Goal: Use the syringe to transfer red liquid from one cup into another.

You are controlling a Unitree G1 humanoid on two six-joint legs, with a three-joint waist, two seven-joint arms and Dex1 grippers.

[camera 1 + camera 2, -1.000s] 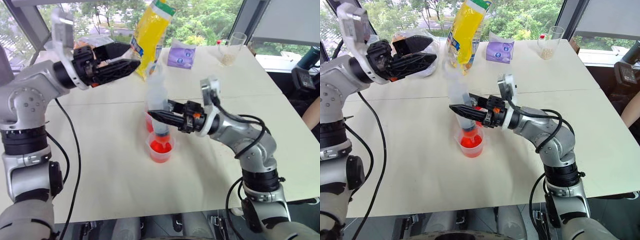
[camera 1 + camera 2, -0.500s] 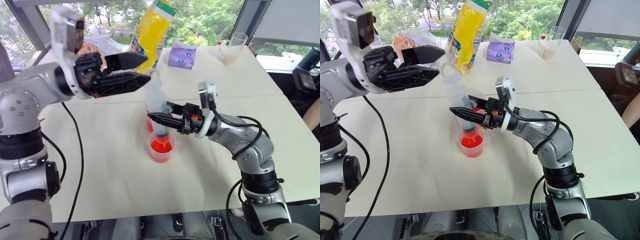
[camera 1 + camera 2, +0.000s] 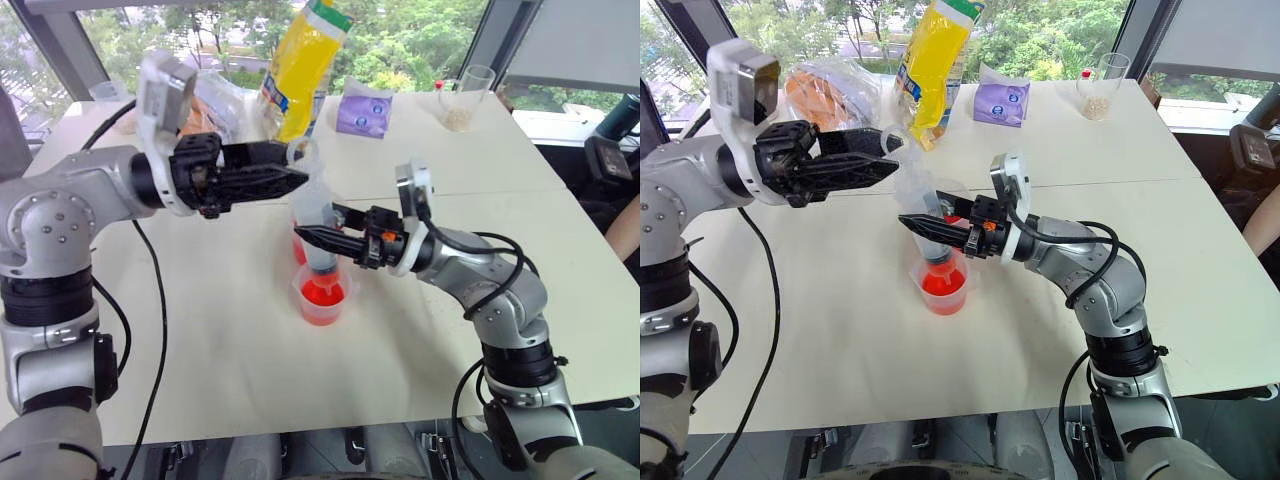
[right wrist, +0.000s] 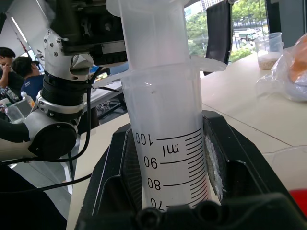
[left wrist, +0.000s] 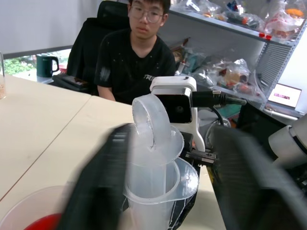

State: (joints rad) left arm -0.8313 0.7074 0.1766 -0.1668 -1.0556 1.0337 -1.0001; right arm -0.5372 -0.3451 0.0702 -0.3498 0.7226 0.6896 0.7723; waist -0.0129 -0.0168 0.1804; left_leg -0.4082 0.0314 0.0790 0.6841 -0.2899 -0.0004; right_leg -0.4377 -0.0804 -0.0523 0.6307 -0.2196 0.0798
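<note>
Right gripper (image 3: 312, 237) clamped on upright syringe (image 3: 318, 225) above cup (image 3: 322, 297) of red liquid (image 3: 321, 293); left gripper (image 3: 290, 170) partly open around plunger ring (image 5: 151, 123), grip unclear.

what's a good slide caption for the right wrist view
Right gripper clamps the clear syringe upright by its graduated barrel, plunger partly raised above the flange.

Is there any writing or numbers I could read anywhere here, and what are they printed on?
"100", "90", "80", "70" and "ml": scale on the syringe barrel; the "70" is partly hidden by the right gripper.
Yellow bag: print too blurred to read.
Purple pack: print too small to read.
White letters on the person's black shirt: not readable.
</note>
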